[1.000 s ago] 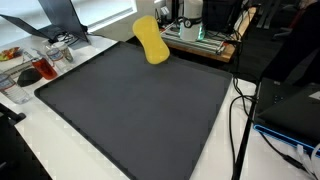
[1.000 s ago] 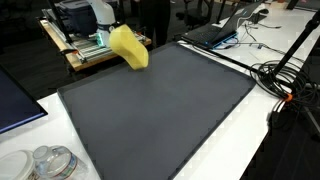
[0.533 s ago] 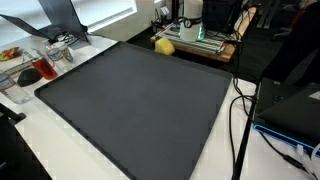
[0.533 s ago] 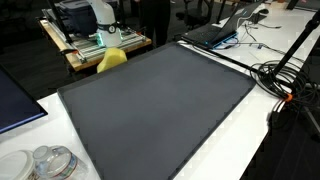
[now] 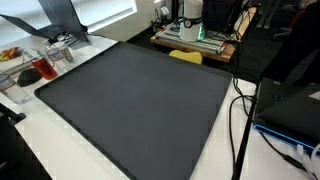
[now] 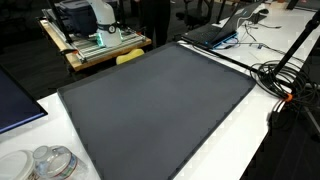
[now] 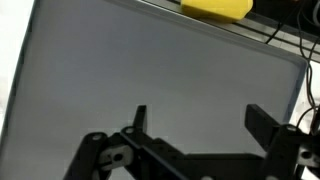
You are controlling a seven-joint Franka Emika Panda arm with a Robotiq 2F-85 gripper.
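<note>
The gripper (image 7: 200,118) shows only in the wrist view, at the bottom of the picture. Its 2 fingers (image 7: 140,116) are spread wide with nothing between them, and only the bare dark mat (image 7: 150,60) lies under the gap.

The nearest thing is a yellow sponge (image 7: 215,8), well apart from the fingers at the mat's far edge. In both exterior views the sponge (image 5: 186,57) (image 6: 129,57) is just past that edge, its lower part hidden behind the mat, on the side towards a wooden board (image 5: 195,42) that carries a white device (image 6: 85,15). What it rests on cannot be told.

The mat (image 5: 130,100) covers most of a white table (image 5: 60,160). Black cables (image 5: 240,110) run along 1 side edge of the mat – in an exterior view they gather in loops (image 6: 285,80) near that side. A laptop (image 6: 215,33) sits past the far corner. Clear containers (image 6: 50,162) stand on the table by a near corner, and something colourful lies by the same corner.
</note>
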